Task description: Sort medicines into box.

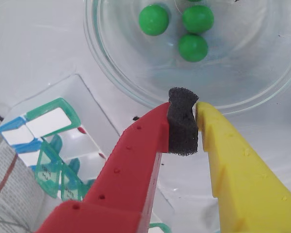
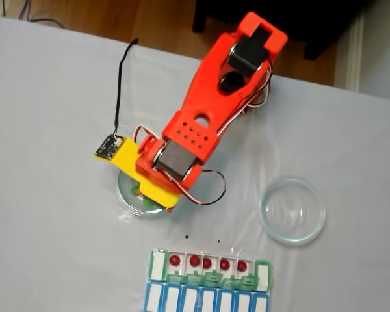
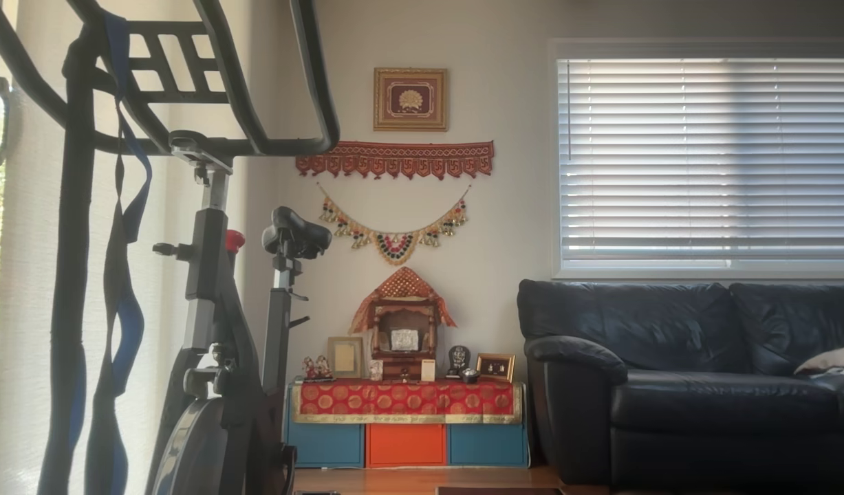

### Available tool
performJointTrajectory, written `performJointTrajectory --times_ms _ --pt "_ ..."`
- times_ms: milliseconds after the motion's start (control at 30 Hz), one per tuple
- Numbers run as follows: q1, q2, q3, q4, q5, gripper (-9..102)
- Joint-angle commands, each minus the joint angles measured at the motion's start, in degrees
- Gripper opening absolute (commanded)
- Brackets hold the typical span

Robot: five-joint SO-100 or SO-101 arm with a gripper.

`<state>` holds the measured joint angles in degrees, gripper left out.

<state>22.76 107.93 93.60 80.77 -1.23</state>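
In the wrist view the gripper (image 1: 198,127), one red finger (image 1: 136,160) and one yellow finger (image 1: 233,160), is standing closed, with only a black foam pad (image 1: 183,122) between the tips and no ball in it, just before the near rim of a round clear glass dish (image 1: 111,73) that is holding at least four glossy green balls (image 1: 153,20).

In the fixed view the orange arm (image 2: 208,117) is hanging over this dish (image 2: 127,195), on the left part of the white table (image 2: 52,97). The flat pill organizer with the green row (image 2: 265,276) is lying at the near edge with five dark red balls (image 2: 175,260) in its open compartments, a blue row (image 2: 208,302) is adjoining it, and a second glass dish (image 2: 292,210) is standing to the right.

Dark sofa (image 3: 690,385) beneath blinded window (image 3: 710,161)
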Motion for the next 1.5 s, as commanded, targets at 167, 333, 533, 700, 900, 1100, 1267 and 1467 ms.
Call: performJointTrajectory --times_ms 167,333,533,700,900,1100,1267,1467 --pt "0.44 5.10 5.36 -6.33 -1.76 1" --pt "0.09 3.60 5.10 -6.94 -3.16 2" --pt "0.44 3.87 6.94 -7.38 -4.39 13" --pt "1.05 4.22 9.49 -9.32 -5.27 13" --pt "0.88 2.55 9.49 -9.76 -5.36 14" --pt "0.62 0.79 9.67 -10.20 -6.15 15" --pt "0.35 -1.67 8.96 -10.37 -5.80 20" --pt "0.35 -1.93 9.40 -10.72 -6.15 22"
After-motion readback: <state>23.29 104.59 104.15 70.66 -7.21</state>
